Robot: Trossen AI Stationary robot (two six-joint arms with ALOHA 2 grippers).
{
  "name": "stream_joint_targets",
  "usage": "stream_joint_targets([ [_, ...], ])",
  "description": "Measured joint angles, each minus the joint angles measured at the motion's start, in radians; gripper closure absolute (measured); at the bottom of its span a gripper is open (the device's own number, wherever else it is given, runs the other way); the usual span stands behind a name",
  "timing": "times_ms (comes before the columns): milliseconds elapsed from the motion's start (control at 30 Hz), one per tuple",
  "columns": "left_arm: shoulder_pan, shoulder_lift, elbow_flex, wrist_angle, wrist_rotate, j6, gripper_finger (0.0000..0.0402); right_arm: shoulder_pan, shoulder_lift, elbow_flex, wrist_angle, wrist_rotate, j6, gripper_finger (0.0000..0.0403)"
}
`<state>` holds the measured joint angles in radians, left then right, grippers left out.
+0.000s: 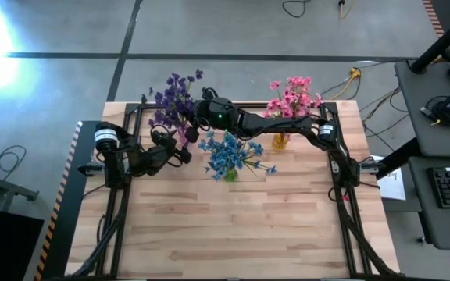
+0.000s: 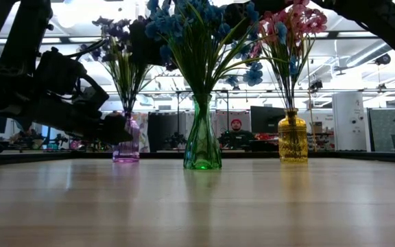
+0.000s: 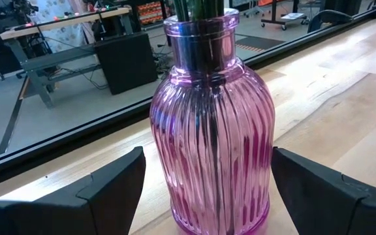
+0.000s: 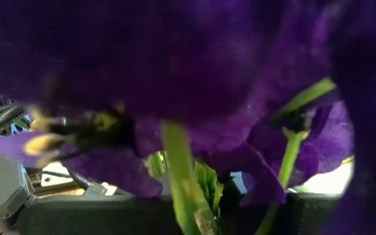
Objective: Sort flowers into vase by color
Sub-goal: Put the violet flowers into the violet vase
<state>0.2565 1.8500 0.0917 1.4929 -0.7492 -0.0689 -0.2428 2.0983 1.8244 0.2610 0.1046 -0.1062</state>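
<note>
Left pincer (image 3: 204, 196) wide open around purple vase (image 3: 211, 130).

Bright glare top-left, purple blossoms (image 4: 175, 59) blurred

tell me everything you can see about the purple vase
The purple vase is a ribbed bottle of clear violet glass, as it looks, with a round shoulder, short neck and thick lip. It stands upright on the wooden table near the far edge, the leftmost of three vases in the low view. Green stems drop into its neck and carry the purple flowers. The left gripper brackets its body, fingers open at either side, not visibly touching the glass.
</note>
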Motion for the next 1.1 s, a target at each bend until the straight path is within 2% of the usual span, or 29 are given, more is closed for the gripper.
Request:
stream_joint_targets([
  [267, 0.0, 0.0, 0.0, 0.0, 0.0, 0.0, 0.0092, 0.0, 0.0, 0.0, -0.034, -0.002, -0.007, 0.037],
  [733, 0.0, 0.0, 0.0, 0.0, 0.0, 0.0, 0.0092, 0.005, -0.006, -0.001, -0.054, -0.002, -0.044, 0.0225],
  [1100, 0.0, 0.0, 0.0, -0.008, -0.001, 0.0, 0.0092, 0.006, -0.027, -0.001, -0.096, 0.001, -0.043, 0.0171],
])
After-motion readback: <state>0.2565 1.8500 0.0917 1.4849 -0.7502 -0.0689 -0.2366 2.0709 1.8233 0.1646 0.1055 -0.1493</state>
